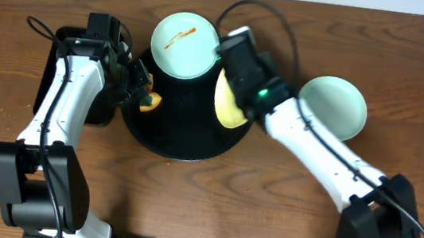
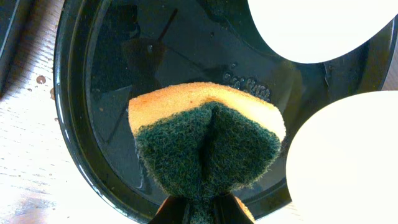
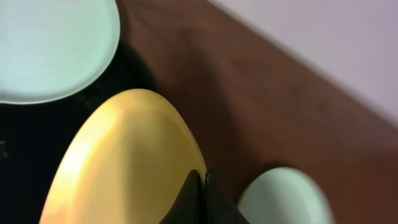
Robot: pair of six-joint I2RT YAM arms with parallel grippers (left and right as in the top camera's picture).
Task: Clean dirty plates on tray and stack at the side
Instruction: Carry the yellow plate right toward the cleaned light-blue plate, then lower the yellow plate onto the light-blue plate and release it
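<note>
The left gripper (image 2: 199,208) clamps a yellow sponge with a dark green scouring face (image 2: 208,134) over the large round glossy black tray (image 2: 74,124), ready for wiping. The right gripper (image 3: 204,186) is closed on the rim of the pale yellow round plate (image 3: 124,162), tilting it at the tray's right edge, probably to present it. A sauce-streaked pale blue-green plate (image 1: 184,45) waits at the tray's far edge.

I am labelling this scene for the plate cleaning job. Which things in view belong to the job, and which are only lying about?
For the job:
- round black tray
- streaked blue-green plate
- yellow plate, held by the right end effector
- clean-looking blue-green plate, off the tray
- sponge, in the left end effector

Lying about:
- rectangular black tray
</note>
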